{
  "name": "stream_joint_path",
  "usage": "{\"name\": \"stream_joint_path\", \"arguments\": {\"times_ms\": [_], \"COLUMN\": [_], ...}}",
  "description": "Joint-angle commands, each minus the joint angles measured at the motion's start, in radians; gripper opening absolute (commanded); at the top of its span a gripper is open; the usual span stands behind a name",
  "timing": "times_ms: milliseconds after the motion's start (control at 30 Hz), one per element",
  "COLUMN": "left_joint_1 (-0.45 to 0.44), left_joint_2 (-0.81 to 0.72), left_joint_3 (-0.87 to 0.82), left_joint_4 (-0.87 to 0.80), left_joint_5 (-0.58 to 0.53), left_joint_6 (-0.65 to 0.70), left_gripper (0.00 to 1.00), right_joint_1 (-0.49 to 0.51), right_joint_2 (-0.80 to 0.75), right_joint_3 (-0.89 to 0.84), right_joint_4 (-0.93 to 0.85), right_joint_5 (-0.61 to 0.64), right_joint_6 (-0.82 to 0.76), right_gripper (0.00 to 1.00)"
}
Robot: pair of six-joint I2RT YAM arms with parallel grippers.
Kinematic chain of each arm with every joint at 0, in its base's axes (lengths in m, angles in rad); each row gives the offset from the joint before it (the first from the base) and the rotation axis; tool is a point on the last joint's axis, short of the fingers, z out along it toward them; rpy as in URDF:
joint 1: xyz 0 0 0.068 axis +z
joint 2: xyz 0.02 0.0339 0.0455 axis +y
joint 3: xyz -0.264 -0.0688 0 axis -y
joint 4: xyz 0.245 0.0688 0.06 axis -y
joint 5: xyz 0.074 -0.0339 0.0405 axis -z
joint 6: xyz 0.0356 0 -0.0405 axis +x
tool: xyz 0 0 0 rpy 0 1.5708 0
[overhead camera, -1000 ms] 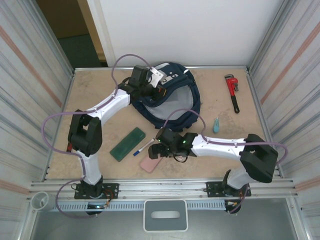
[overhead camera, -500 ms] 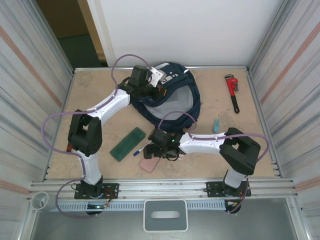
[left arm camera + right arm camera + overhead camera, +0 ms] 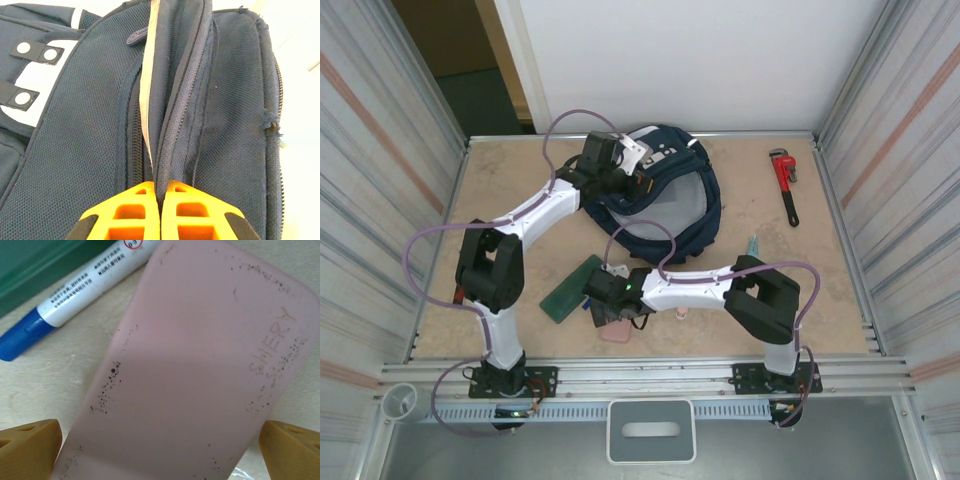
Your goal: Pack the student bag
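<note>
We see the student bag (image 3: 665, 200) lying at the far middle of the table (image 3: 515, 195), a fold of its zipper rim pinched between the closed left gripper (image 3: 160, 195). Nearer the arms, the right gripper (image 3: 160, 452) spreads wide over a pink case (image 3: 200, 365) — one finger on each side — beside a blue marker (image 3: 75, 295).

Bag (image 3: 90, 125) of rough dark-blue woven cloth with a netted look, smooth white strip (image 3: 144, 90) along its zip, case (image 3: 200, 365) smooth and matt pink with dark specks, pen (image 3: 85, 287) of shiny white and blue plastic, table (image 3: 520, 190) matt and sandy, wrench (image 3: 786, 188) of red painted metal
</note>
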Motion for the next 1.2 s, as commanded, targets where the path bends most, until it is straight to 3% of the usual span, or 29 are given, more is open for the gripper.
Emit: {"name": "stream_joint_path", "arguments": {"times_ms": [0,233,400,600,800,967,1167], "left_joint_1": [0.004,0.004,0.004,0.004,0.015,0.043,0.073], "left_joint_2": [-0.076,-0.076,-0.068,-0.067,-0.052,-0.048,-0.04], "left_joint_3": [-0.009,-0.015,-0.012,0.004,0.063,0.111,0.194], "left_joint_4": [0.066,0.069,0.066,0.06,0.042,0.06,0.058], "left_joint_5": [0.026,0.022,0.021,0.024,0.053,0.167,0.27], "left_joint_6": [0.012,0.018,0.021,0.026,0.004,-0.057,-0.137], "left_gripper": [0.01,0.01,0.01,0.01,0.01,0.0,0.0], "right_joint_1": [0.002,-0.064,-0.093,-0.103,-0.151,-0.302,-0.618], "right_joint_2": [0.02,-0.068,-0.078,-0.112,-0.301,-0.47,-0.525], "right_joint_3": [0.01,-0.102,-0.16,-0.168,-0.186,-0.205,-0.206], "right_joint_4": [-0.127,-0.1,-0.03,0.022,0.025,0.037,0.153], "right_joint_5": [0.086,0.046,-0.006,-0.021,-0.042,-0.152,-0.446], "right_joint_6": [-0.019,-0.029,-0.017,-0.037,-0.06,-0.135,-0.172], "right_gripper": [0.99,0.99,0.85,0.5,0.43,0.42,0.43]}}
